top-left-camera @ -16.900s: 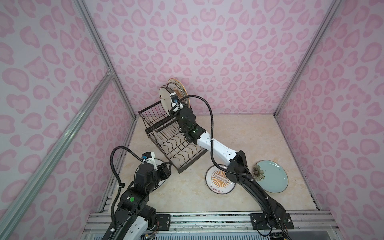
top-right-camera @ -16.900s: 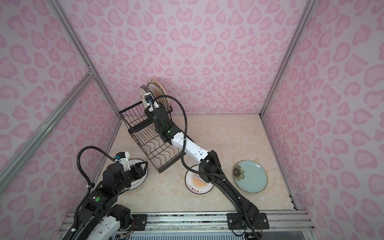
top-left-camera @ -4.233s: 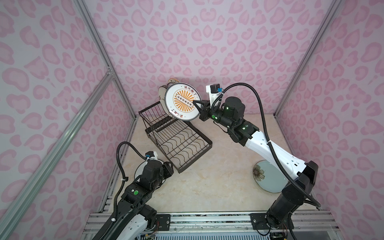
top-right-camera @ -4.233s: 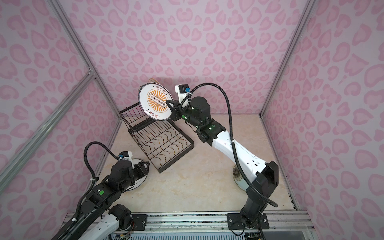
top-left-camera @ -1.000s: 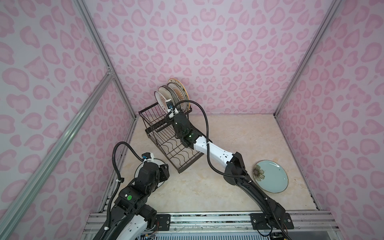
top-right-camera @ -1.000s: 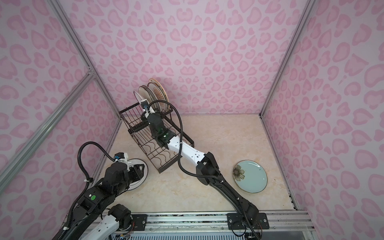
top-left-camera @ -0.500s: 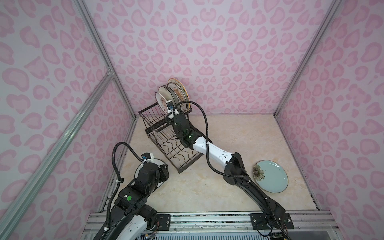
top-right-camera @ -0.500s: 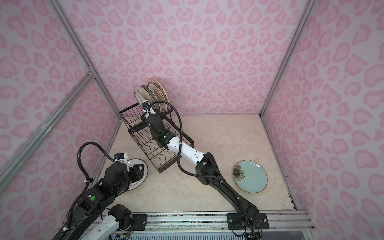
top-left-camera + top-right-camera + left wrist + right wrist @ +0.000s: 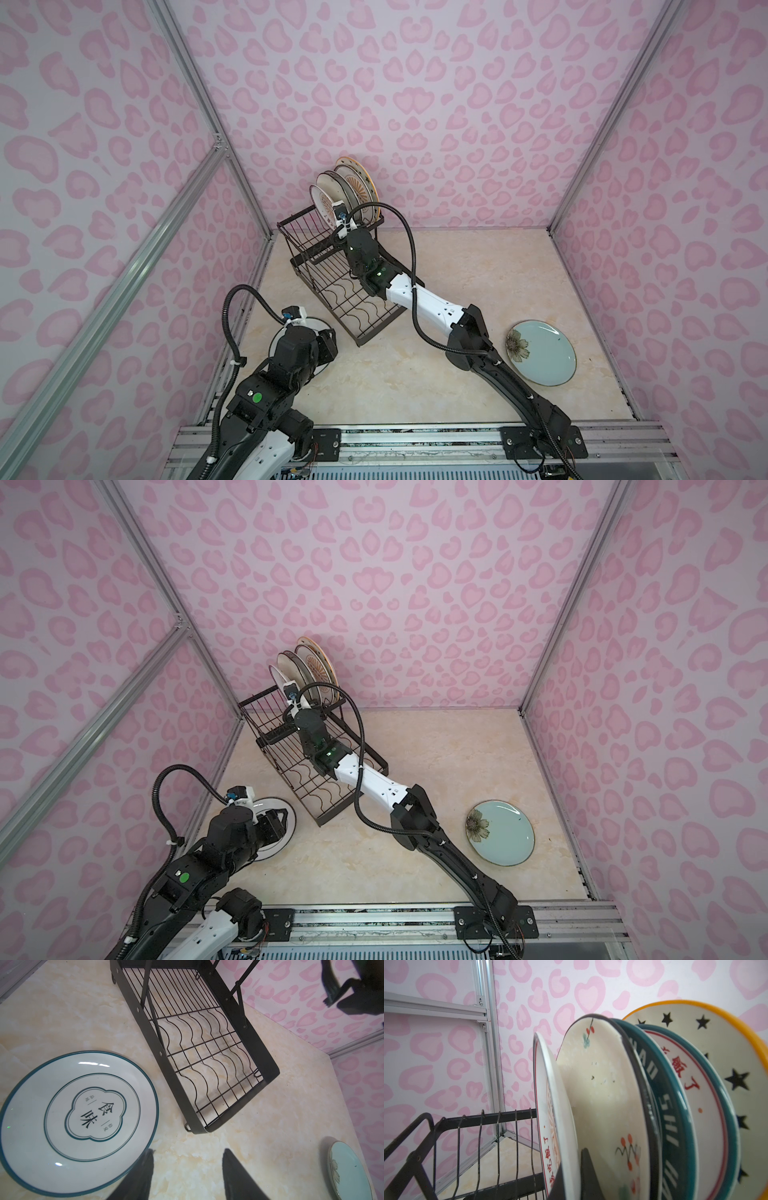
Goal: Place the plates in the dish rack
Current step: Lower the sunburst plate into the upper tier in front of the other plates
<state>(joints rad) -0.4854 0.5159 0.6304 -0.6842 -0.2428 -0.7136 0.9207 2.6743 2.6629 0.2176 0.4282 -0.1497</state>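
Note:
The black wire dish rack [image 9: 361,291] [image 9: 316,779] stands at the back left. Several plates [image 9: 349,191] [image 9: 307,667] stand upright in its raised basket. My right gripper [image 9: 572,1167] is shut on the rim of the frontmost one, the white sunburst plate [image 9: 550,1095] with red lettering. A white plate with a teal rim [image 9: 72,1122] [image 9: 270,802] lies flat at the front left. My left gripper [image 9: 188,1153] [image 9: 326,345] hangs open beside it, one finger over its edge. A pale blue-green plate [image 9: 542,353] [image 9: 500,833] lies at the front right.
My right arm [image 9: 428,307] stretches across the rack's lower wavy-wire tray [image 9: 207,1053]. Pink patterned walls [image 9: 415,104] with aluminium posts close in three sides. A metal rail [image 9: 415,440] runs along the front edge.
The sunburst plate lay on the table, then hung in the air in my right gripper. Now it stands in the raised basket. Over the last second hardly anything has moved.

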